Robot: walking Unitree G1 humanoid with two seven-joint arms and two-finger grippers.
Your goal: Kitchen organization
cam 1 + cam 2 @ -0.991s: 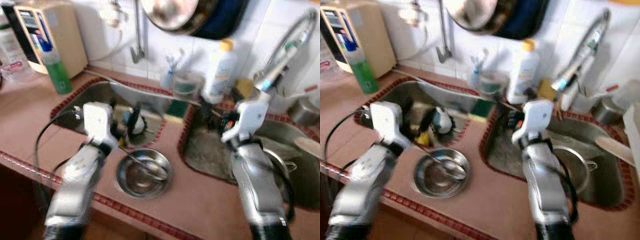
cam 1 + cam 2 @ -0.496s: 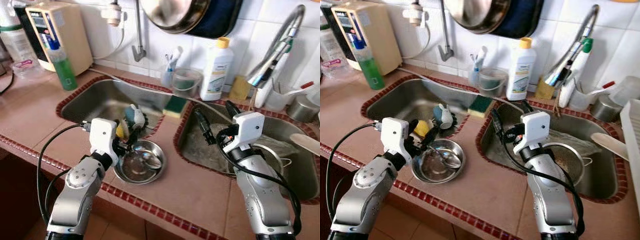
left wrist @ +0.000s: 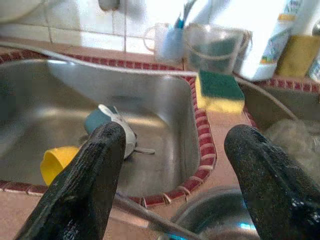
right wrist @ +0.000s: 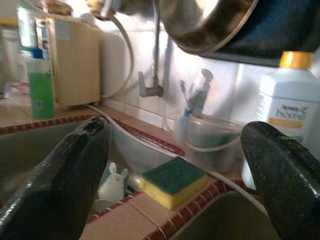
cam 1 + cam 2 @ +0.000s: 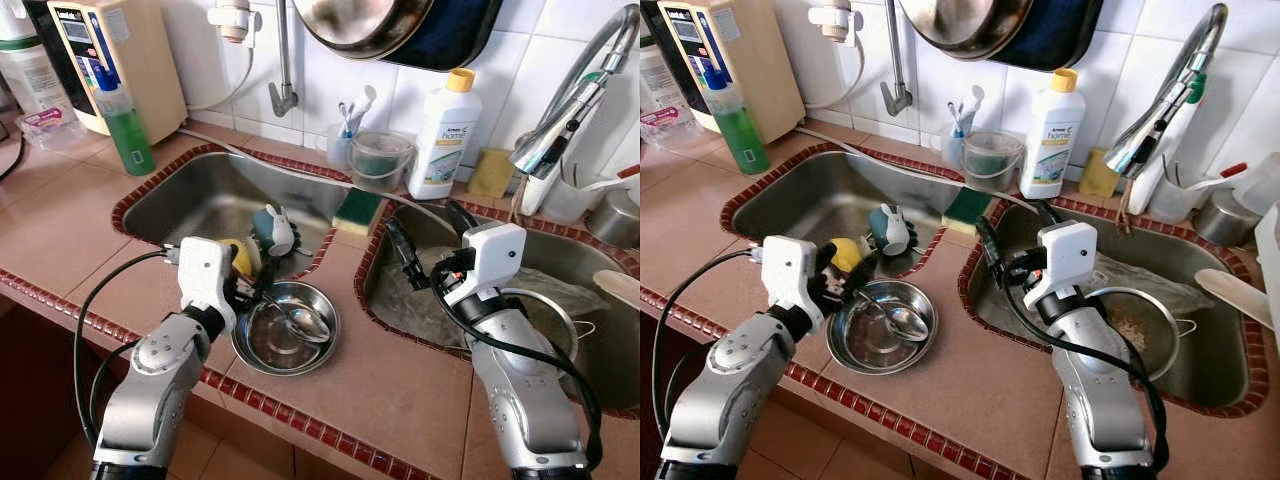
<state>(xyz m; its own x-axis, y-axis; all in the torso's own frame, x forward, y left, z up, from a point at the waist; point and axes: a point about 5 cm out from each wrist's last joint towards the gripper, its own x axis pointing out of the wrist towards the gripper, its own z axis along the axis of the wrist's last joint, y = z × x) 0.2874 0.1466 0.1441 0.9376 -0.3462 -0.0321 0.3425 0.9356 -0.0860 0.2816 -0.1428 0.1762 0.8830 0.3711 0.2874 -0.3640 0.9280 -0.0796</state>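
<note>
A steel bowl (image 5: 287,330) with a spoon (image 5: 306,322) in it sits on the tiled counter between two sinks. My left gripper (image 5: 252,285) is open at the bowl's left rim, over the edge of the left sink (image 5: 190,200). Along its fingers (image 3: 95,170) I see a teal rabbit cup (image 3: 107,122) and a yellow cup (image 3: 55,162) lying in that sink. My right gripper (image 5: 425,228) is open above the near left corner of the right sink (image 5: 600,260), holding nothing. A green and yellow sponge (image 4: 172,181) lies on the divider beyond it.
A white soap bottle (image 5: 443,135), a plastic tub (image 5: 380,160) and a toothbrush cup stand by the back wall. A green bottle (image 5: 128,125) and a water purifier (image 5: 100,50) are at the far left. A strainer (image 5: 545,315) lies in the right sink under the faucet (image 5: 565,110).
The head view has steadied from blur and shifted a little. The left gripper has dropped from over the left sink to the bowl's rim. The right arm holds about the same pose.
</note>
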